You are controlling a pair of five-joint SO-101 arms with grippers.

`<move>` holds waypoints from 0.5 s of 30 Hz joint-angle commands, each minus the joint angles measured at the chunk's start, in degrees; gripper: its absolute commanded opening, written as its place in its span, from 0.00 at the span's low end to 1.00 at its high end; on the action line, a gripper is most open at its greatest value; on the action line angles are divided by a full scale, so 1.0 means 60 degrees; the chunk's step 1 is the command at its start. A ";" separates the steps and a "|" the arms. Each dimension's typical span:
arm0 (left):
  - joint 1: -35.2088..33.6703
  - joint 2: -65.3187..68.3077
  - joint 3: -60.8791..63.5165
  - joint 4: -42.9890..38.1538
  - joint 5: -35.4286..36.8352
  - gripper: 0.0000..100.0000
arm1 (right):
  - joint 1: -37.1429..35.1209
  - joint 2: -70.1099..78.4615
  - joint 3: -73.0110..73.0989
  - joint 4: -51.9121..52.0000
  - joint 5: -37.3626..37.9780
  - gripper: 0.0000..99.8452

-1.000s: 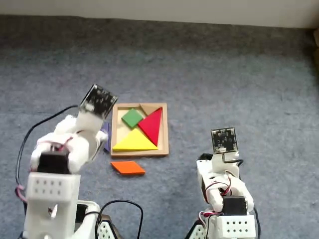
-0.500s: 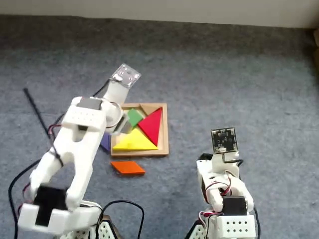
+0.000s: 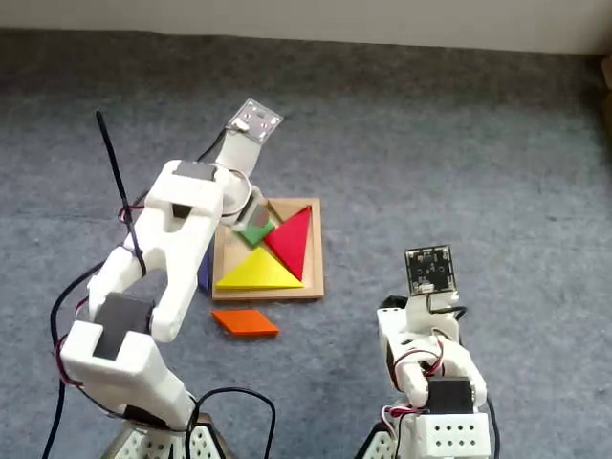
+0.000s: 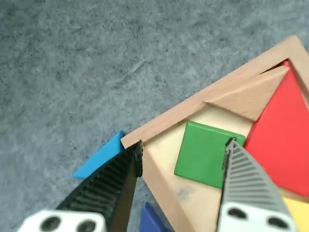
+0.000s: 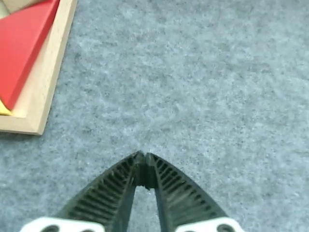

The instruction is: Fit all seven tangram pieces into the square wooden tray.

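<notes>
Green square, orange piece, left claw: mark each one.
green square [image 4: 205, 154], left wrist view, middle of its top face.
orange piece [image 3: 246, 322], high view, its centre.
left claw [image 4: 184, 144], left wrist view, midway between its fingertips.

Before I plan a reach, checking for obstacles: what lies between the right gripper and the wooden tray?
Only bare grey carpet separates the right gripper from the wooden tray, per the right wrist view.

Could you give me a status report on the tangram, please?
Left gripper open over green square in wooden tray. Right gripper shut over carpet. Orange parallelogram, light blue triangle, dark blue piece outside tray.
</notes>
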 commanded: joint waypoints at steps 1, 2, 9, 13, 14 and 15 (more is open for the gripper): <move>0.0022 0.0623 -0.0755 -0.0103 -0.0176 0.28 | 0.0139 -0.0139 0.1414 0.0022 -0.0073 0.01; 0.0037 0.0857 -0.0813 -0.0103 -0.0542 0.28 | 0.0139 -0.0139 0.1414 0.0022 -0.0073 0.01; 0.0755 0.1297 -0.1048 0.0513 -0.1172 0.27 | 0.0139 -0.0154 0.1414 0.0022 -0.0073 0.01; 0.1619 0.0886 -0.1033 0.0967 -0.1143 0.27 | 0.0139 -0.0154 0.1414 0.0022 -0.0073 0.01; 0.1780 0.0784 -0.1018 0.0982 -0.1040 0.27 | 0.0139 -0.0154 0.1414 0.0022 -0.0073 0.01; 0.1883 0.0696 -0.1048 0.0982 -0.0806 0.27 | 0.0139 -0.0154 0.1414 0.0022 -0.0073 0.01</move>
